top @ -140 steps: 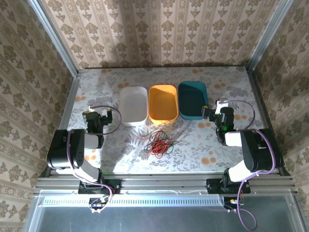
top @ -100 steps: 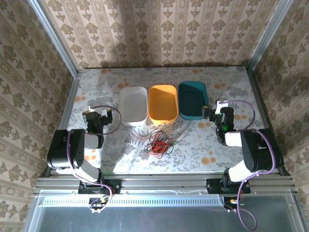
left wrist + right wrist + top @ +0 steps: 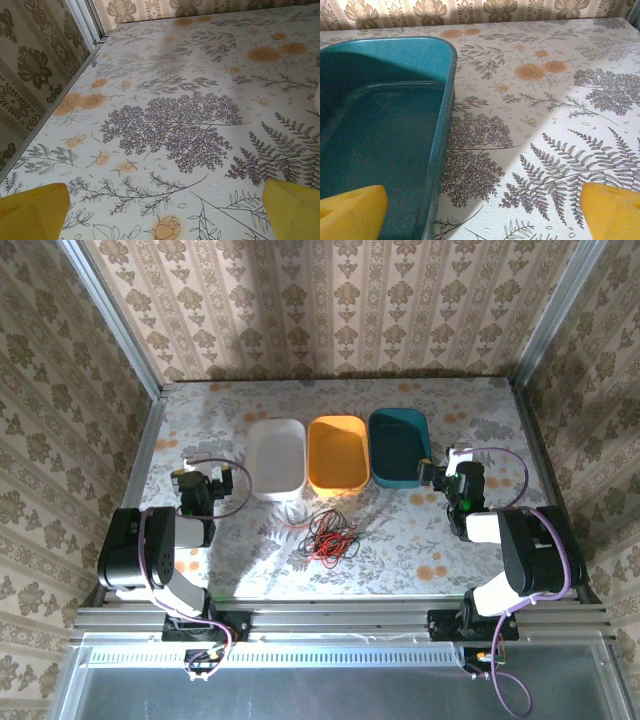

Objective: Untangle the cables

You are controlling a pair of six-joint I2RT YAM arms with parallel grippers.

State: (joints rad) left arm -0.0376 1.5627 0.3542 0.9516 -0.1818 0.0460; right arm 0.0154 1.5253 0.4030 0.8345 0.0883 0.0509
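Near the middle of the table, just in front of the orange bin, we see the cables lying in one red, black and green tangle. Our left gripper hovers wide open over bare tabletop; our right gripper, equally wide, hangs over the teal bin's rim, holding nothing.

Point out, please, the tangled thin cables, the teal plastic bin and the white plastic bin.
Tangled thin red, black, green cables (image 3: 326, 539): top external view, middle.
Teal plastic bin (image 3: 375, 135): right wrist view, floor.
White plastic bin (image 3: 276, 458): top external view, floor.
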